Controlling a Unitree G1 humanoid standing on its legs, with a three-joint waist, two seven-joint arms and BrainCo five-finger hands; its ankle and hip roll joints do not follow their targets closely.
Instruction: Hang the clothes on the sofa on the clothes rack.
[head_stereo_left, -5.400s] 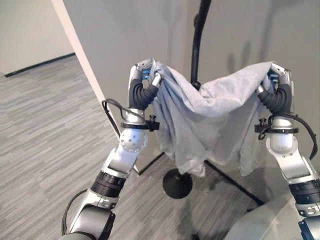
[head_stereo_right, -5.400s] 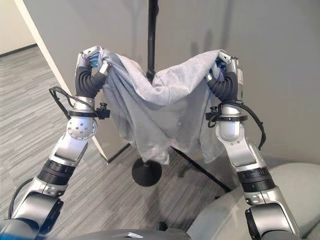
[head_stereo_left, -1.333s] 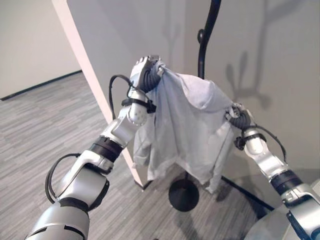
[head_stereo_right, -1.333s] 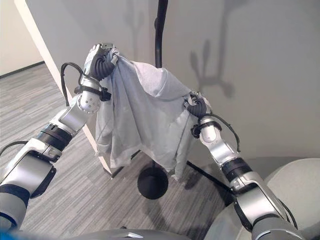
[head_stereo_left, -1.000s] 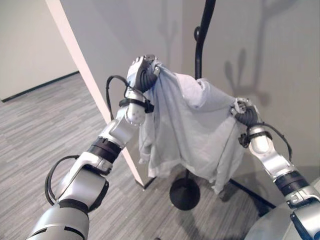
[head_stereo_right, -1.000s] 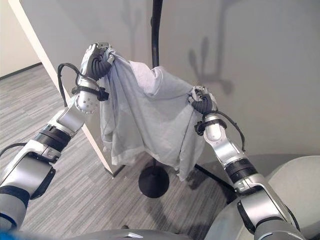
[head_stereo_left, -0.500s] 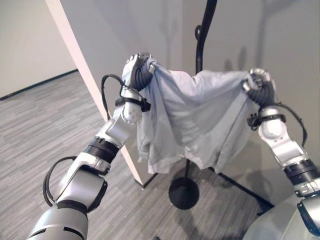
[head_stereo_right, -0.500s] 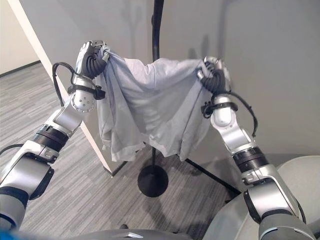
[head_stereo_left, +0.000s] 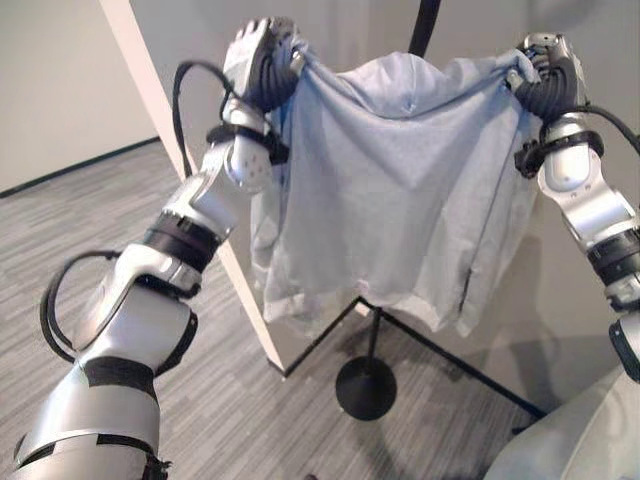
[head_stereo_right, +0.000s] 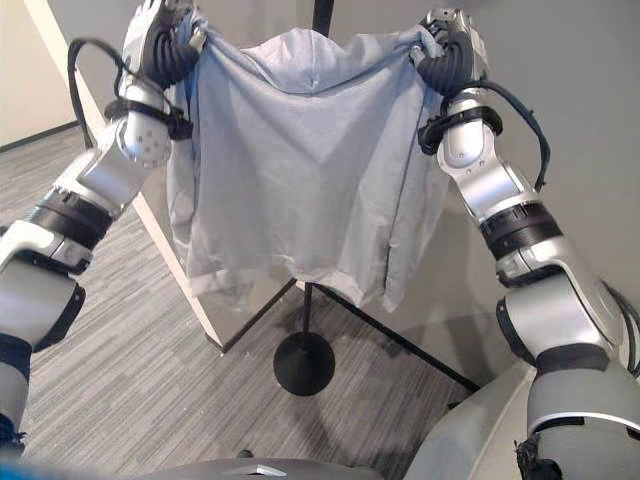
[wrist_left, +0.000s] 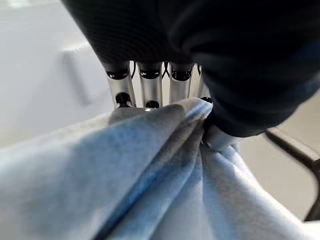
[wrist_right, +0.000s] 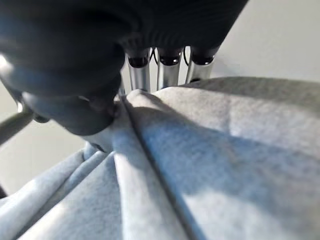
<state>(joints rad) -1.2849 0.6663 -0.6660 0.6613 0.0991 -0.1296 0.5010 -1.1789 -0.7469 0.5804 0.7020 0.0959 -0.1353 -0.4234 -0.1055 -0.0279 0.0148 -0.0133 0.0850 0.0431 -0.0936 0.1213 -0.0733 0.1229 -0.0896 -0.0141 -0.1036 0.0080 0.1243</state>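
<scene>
Fig.: garment held up before rack, head views w/ wrist insets. L to R: left robot hand (head_stereo_left: 262, 62) is raised high, fingers and thumb curled and clamped on one top corner of the light grey garment (head_stereo_left: 400, 190); the wrist view shows the cloth (wrist_left: 150, 175) bunched betw. thumb and finger row. The garment hangs spread betw. both hands, top edge dipping slightly at mid, lower hem loose and uneven, well above the floor (head_stereo_left: 120, 260). Behind it stands the black clothes rack (head_stereo_right: 304, 363): pole top shows just above the cloth's upper edge, lower pole and round base show below the hem, with the wall's black skirting board running off toward the right. Whether the cloth touches the pole cannot be told. Right robot hand (head_stereo_right: 448, 45) is at approx. the same height, likewise clamped on the opposite top corner; cloth (wrist_right: 200, 150) is pinched under its thumb. A pale wall panel edge (head_stereo_left: 150, 110) slants down behind the left arm.
</scene>
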